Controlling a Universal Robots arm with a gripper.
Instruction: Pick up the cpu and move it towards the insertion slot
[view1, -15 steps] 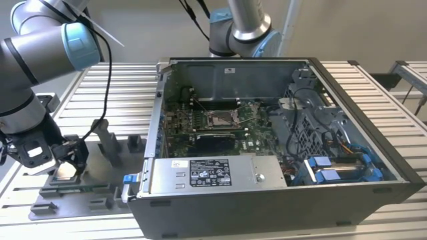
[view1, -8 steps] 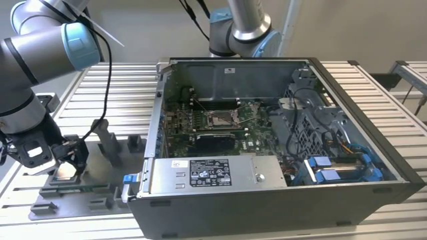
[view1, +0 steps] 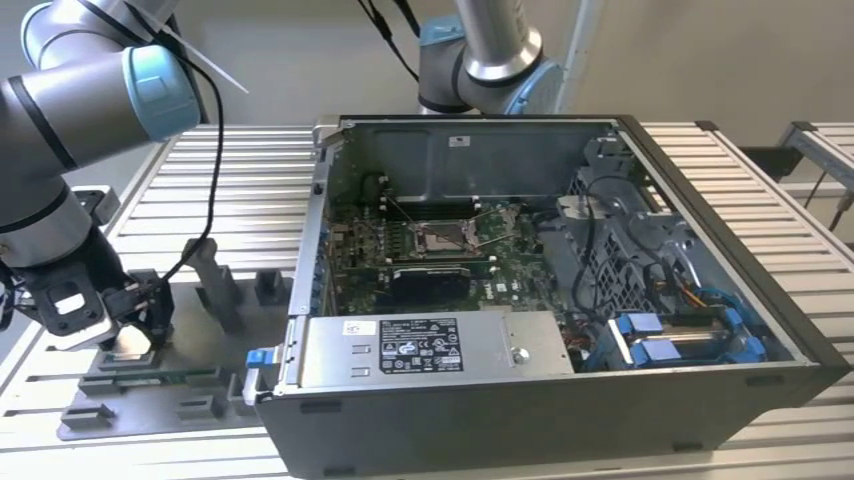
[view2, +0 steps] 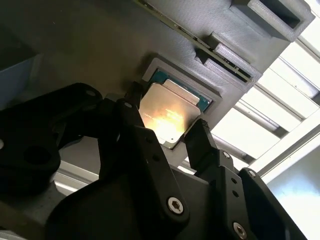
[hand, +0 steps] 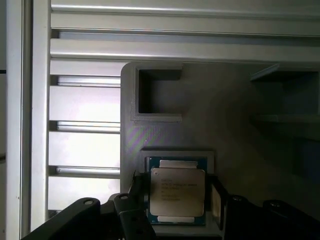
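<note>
Gripper is hanging directly over the cpu, its jaws standing spread, one beside each of two opposite edges and seemingly just clear of them, not yet pinching. The chip is lying flat in its recess in the grey fixture plate, at the exterior view's left. The insertion slot is sitting well apart to the right, inside the open computer case.

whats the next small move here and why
Probably close the fingers on the cpu: they flank two opposite edges with it lying flat in its grey nest, not yet lifted, and the insertion slot sits away inside the case.
</note>
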